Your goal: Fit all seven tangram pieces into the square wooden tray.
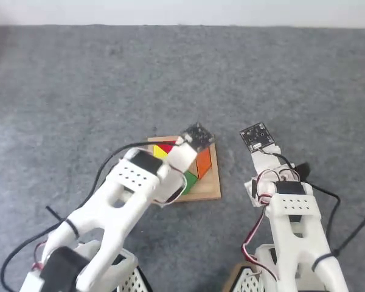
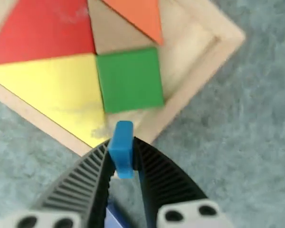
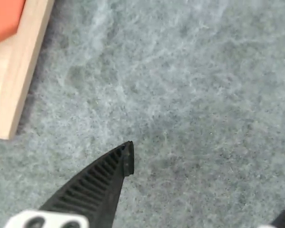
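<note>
The square wooden tray (image 2: 213, 42) holds a red triangle (image 2: 42, 28), a yellow triangle (image 2: 57, 90), a green square (image 2: 129, 78) and an orange parallelogram (image 2: 137, 14). My left gripper (image 2: 121, 149) is shut on a blue piece (image 2: 121, 142), held on edge just above the tray's rim beside the yellow and green pieces. In the high view the left arm (image 1: 170, 161) covers much of the tray (image 1: 210, 188). My right gripper (image 3: 209, 185) stands open over bare carpet just beside the tray's corner (image 3: 14, 95), with nothing between its fingers.
Grey carpet (image 1: 170, 79) covers the whole table. The right arm (image 1: 261, 152) stands a little to the right of the tray. Black cables (image 1: 103, 170) trail from both arms near the front.
</note>
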